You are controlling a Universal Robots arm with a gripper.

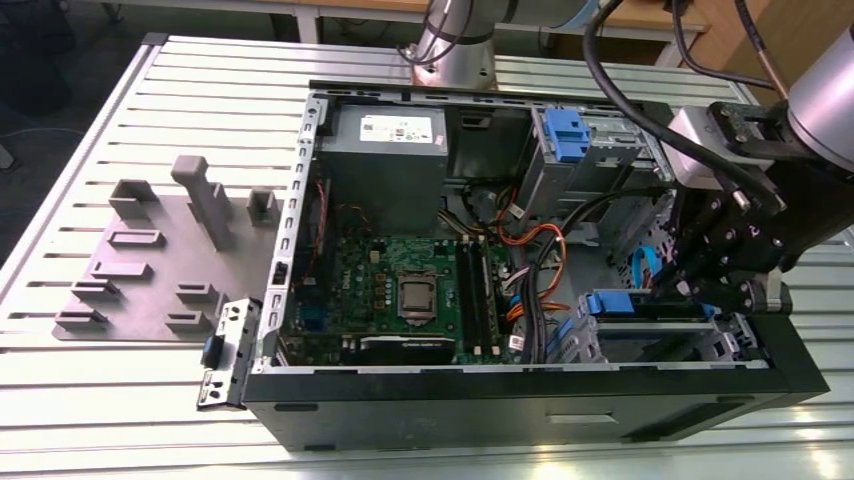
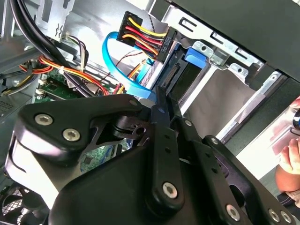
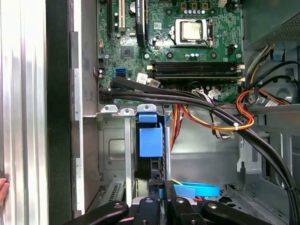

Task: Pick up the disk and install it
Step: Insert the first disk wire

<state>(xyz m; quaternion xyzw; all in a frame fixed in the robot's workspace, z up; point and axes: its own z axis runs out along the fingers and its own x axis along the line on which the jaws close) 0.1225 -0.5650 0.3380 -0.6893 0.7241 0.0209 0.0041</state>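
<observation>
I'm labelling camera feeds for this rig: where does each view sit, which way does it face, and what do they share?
Exterior view: off the arm, raised, looking down into the open computer case on the slatted table; the arm and gripper are at the exterior view's right.
First wrist view: on the arm, facing the motherboard and the blue carrier; gripper linkage at the edge.
Second wrist view: behind the gripper linkage, facing the drive bay.
Shared: the orange cable bundle.

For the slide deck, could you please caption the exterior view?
Arm's gripper lowered into the open computer case at the drive bay, beside the blue-framed disk.
</observation>
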